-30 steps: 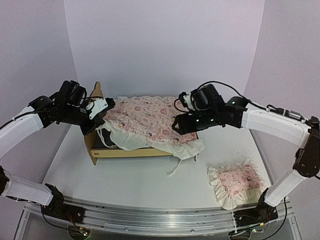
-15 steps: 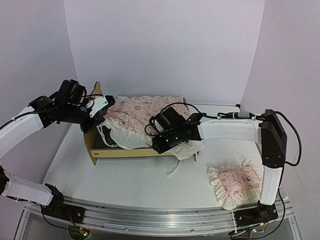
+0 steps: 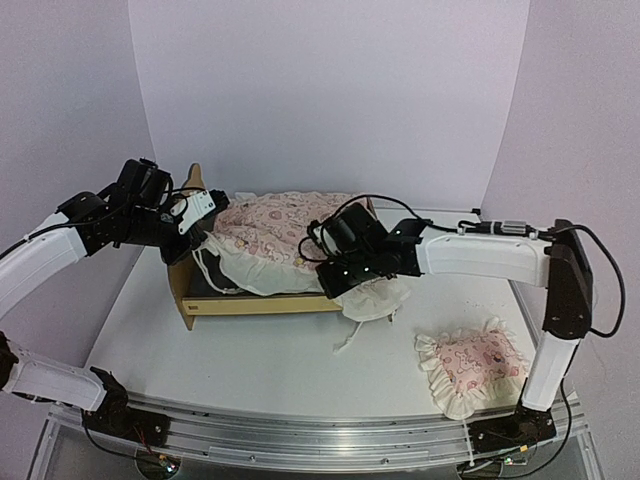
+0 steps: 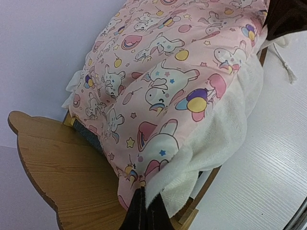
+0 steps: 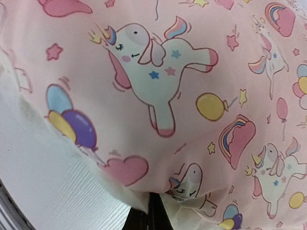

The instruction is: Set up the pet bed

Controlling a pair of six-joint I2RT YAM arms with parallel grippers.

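Observation:
The pet bed (image 3: 255,304) of light plywood stands at the left middle of the table, its ear-shaped headboard (image 3: 194,181) at the left end. The pink unicorn-print mattress cushion (image 3: 285,225) lies bunched on it, white underside spilling over the front rail. My left gripper (image 3: 205,222) is shut on the cushion's corner beside the headboard (image 4: 62,167); its tips (image 4: 144,199) pinch pink fabric and white fleece (image 4: 225,129). My right gripper (image 3: 337,280) is shut on the cushion's front edge near the foot end, where printed cloth (image 5: 168,96) folds into the tips (image 5: 152,203).
A small pink ruffled pillow (image 3: 470,366) lies on the table at the front right. A white tie cord (image 3: 352,338) trails from the cushion onto the table. White walls close in the back and sides; an aluminium rail (image 3: 320,435) runs along the near edge.
My right arm came down from above the cushion to its front edge and its jaws closed on the fabric. The left arm has held still with the corner in its grip.

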